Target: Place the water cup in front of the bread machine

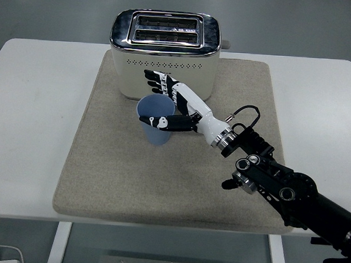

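The blue water cup point(153, 133) stands upright on the beige mat point(103, 163), just in front of the cream bread machine point(164, 54). My right hand point(165, 101) reaches in from the lower right and hovers at the cup. Its fingers point(156, 80) stretch out spread behind and above the rim, against the machine's front. The thumb point(164, 122) lies across the cup's front rim. The fingers do not wrap the cup. The left arm is out of view.
The mat covers the middle of the white table point(36, 100). My black right forearm point(279, 184) crosses the mat's lower right corner. The bread machine's lever knob point(226, 44) sticks out on its right side.
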